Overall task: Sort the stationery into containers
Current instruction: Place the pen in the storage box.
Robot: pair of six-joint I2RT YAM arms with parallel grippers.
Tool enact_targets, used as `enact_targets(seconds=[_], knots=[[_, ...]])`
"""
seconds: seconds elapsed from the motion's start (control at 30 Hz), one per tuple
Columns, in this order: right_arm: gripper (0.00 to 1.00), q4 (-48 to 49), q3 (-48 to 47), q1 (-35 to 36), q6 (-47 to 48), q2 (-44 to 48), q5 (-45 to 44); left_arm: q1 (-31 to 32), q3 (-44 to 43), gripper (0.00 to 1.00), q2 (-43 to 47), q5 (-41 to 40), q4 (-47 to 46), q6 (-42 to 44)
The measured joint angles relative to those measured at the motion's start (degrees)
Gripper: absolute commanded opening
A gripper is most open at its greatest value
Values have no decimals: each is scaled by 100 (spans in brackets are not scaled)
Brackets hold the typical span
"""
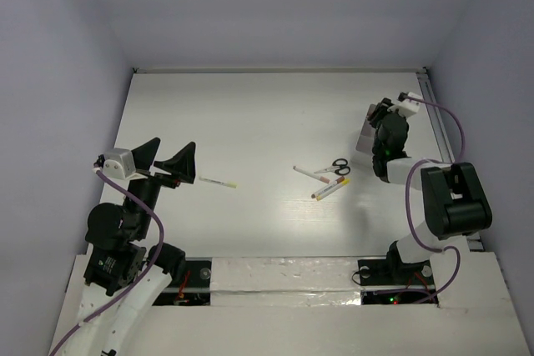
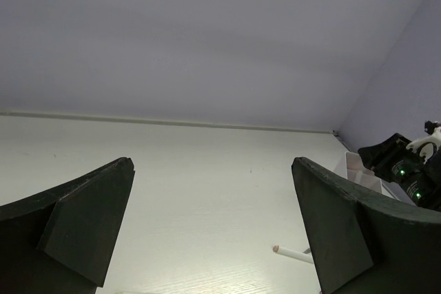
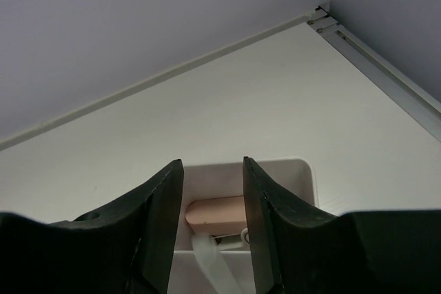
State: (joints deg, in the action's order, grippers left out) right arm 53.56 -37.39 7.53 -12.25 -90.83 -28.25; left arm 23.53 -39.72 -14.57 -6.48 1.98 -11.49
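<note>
White cup (image 3: 298, 178) mostly behind R pincer (image 3: 212, 170), gap narrow; L pincer (image 2: 212, 164) wide, empty.

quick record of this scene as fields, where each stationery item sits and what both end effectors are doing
left end effector: wide open, empty, left side
right end effector: jaws parted, over the container
container: white, pinkish flap inside, far right
stick: loose on the table beside left end effector
scissors, red-ended pen, yellow-ended pen: loose, clustered right of centre
</note>
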Motion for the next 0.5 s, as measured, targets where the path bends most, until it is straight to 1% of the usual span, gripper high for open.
enact_targets(seconds=[0.17, 0.27, 0.3, 0.37, 0.43, 0.5], knots=[[47, -44, 83, 0, -48, 297, 179, -2, 0, 99, 0, 0, 0, 0], [43, -164, 90, 26, -107, 586, 514, 0, 0, 99, 0, 0, 0, 0], [37, -247, 74, 48, -118, 684, 726, 0, 0, 99, 0, 0, 0, 0], [33, -487, -33, 98, -149, 800, 1187, -2, 0, 99, 0, -2, 0, 0], [31, -1040, -448, 212, -129, 715, 2020, -26, 0, 99, 0, 0, 0, 0], [30, -1585, -1036, 492, -20, 468, 2669, -39, 0, 99, 0, -2, 0, 0]])
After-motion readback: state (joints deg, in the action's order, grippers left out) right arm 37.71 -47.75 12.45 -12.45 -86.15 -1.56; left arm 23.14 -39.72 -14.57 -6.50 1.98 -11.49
